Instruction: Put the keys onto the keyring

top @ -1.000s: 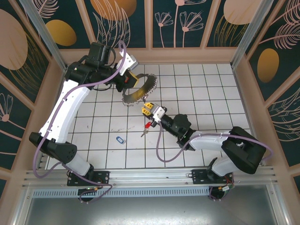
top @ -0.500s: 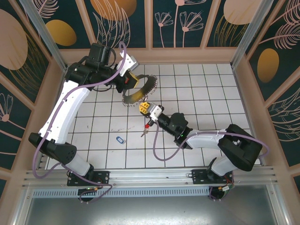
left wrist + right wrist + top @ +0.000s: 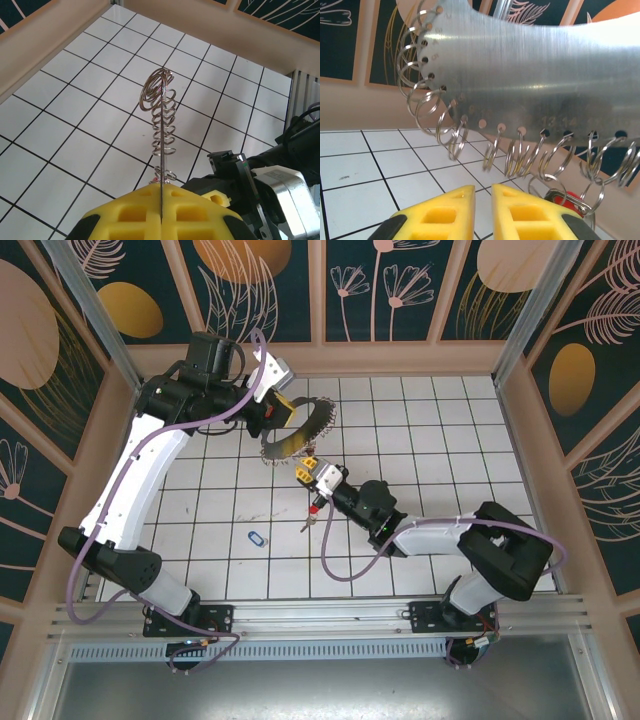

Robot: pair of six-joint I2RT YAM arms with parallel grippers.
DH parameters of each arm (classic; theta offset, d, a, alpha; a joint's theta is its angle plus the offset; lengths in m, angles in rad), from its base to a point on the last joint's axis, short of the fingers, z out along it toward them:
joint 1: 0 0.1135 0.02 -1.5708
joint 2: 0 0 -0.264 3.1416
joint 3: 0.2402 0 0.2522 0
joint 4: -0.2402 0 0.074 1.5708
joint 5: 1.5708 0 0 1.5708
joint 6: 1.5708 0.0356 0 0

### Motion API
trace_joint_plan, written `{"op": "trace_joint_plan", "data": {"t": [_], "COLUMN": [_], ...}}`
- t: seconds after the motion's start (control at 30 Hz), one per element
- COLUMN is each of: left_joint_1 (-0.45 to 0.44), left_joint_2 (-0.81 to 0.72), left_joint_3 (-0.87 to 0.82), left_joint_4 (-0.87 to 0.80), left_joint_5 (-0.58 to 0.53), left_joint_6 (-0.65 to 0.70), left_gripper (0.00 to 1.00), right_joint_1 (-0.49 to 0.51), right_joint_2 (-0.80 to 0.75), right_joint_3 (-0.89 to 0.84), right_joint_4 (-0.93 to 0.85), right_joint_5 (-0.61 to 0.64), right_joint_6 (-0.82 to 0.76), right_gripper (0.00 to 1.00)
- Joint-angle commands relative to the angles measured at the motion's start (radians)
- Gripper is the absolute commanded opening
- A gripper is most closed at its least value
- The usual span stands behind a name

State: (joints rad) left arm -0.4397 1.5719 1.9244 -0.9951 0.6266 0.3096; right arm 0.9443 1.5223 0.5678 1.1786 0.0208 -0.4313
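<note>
- The left pincer (image 3: 161,196) is clamped on the keyring (image 3: 161,117), its yellow fingers pressed onto the thin metal edge. The keyring juts straight out past its tips.
- The right pincer (image 3: 482,200) sits just under the keyring's rim of wire loops (image 3: 451,137). Its fingers stand a slim gap apart, with nothing seen between them.
- A red key (image 3: 564,200) shows just right of the right pincer's fingers, among the loops; whether it is hooked on cannot be told.
- A blue key (image 3: 257,538) lies on the bench (image 3: 450,440), well apart from both pincers.
</note>
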Motion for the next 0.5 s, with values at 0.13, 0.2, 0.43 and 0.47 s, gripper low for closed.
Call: {"op": "trace_joint_plan", "data": {"t": [0.13, 0.2, 0.43, 0.47], "left_joint_1": [-0.004, -0.004, -0.004, -0.004], "left_joint_2": [-0.036, -0.039, -0.041, -0.039], "left_joint_3": [-0.007, -0.01, -0.013, -0.012], "left_joint_4": [0.033, 0.036, 0.042, 0.042], "left_joint_5": [0.028, 0.028, 0.026, 0.027], "left_joint_6": [-0.01, -0.009, -0.01, -0.01], "left_gripper": [0.0, 0.0, 0.0, 0.0], "right_joint_1": [0.011, 0.01, 0.011, 0.011], "right_joint_2": [0.018, 0.017, -0.002, -0.002], "right_joint_3": [0.014, 0.009, -0.006, -0.008], "right_joint_4": [0.064, 0.073, 0.075, 0.073], "right_joint_5": [0.048, 0.061, 0.063, 0.064], "right_joint_6": [0.014, 0.015, 0.025, 0.025], "right_gripper": [0.18, 0.18, 0.19, 0.19]}}
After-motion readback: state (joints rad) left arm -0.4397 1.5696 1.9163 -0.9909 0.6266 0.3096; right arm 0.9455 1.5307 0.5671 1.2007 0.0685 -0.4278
